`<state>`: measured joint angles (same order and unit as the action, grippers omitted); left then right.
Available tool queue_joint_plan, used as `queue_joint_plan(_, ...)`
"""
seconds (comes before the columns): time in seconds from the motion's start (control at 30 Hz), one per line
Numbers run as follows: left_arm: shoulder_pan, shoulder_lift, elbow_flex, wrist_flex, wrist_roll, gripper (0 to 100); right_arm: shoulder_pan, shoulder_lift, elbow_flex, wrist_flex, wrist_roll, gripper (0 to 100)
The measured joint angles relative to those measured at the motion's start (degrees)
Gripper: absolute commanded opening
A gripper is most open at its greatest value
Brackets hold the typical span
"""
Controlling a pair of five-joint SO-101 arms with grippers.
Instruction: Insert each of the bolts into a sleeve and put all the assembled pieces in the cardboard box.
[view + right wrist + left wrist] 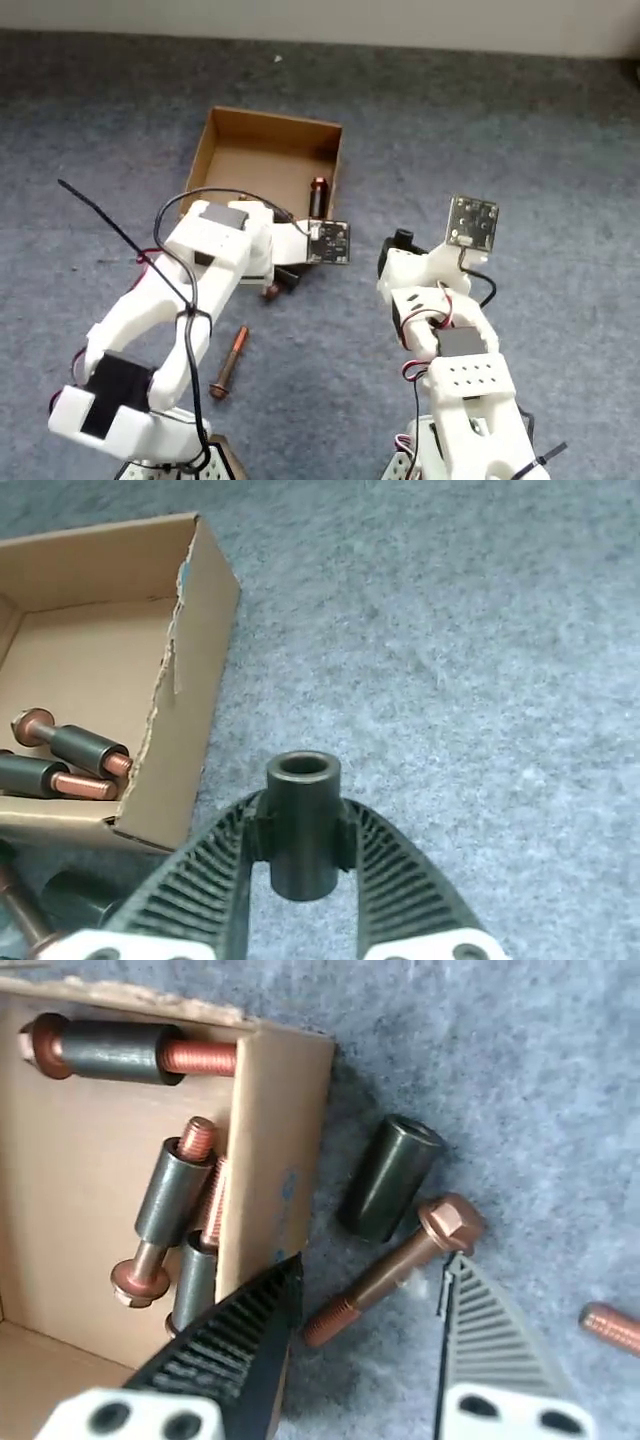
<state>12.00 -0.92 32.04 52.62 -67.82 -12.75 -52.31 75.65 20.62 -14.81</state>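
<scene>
My left gripper [375, 1265] is open just outside the cardboard box [270, 1160], its fingers on either side of a copper bolt [385, 1275] lying on the carpet. A loose dark sleeve [388, 1175] lies right by that bolt's head. Three assembled bolt-and-sleeve pieces [165, 1195] lie inside the box. My right gripper [302, 810] is shut on another dark sleeve [302, 830], held upright above the carpet to the right of the box [190, 680]. In the high view the left gripper [285, 280] is at the box's [215, 140] near right corner, and the right gripper [398, 252] is beside it.
Another bolt [230, 362] lies on the grey carpet beside the left arm, nearer the arm bases. A bolt's threaded end [610, 1325] shows past the left gripper's finger. Open carpet stretches right of and behind the box.
</scene>
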Motion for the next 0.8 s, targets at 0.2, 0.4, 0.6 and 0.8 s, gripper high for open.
queue_joint_plan(0.2,0.1,7.2,-5.1,7.3,-5.6,24,0.0,0.0,0.0,0.0,0.0,0.4)
queue_joint_plan(0.4,0.2,12.0,-7.9,8.1,-5.7,18,0.0,0.0,0.0,0.0,0.0,0.4)
queue_joint_plan(0.6,1.1,14.0,-9.1,9.0,-5.8,6,0.0,0.0,0.0,0.0,0.0,0.4)
queue_joint_plan(0.8,3.0,14.0,-9.3,12.3,-5.9,1,0.0,0.0,0.0,0.0,0.0,0.4)
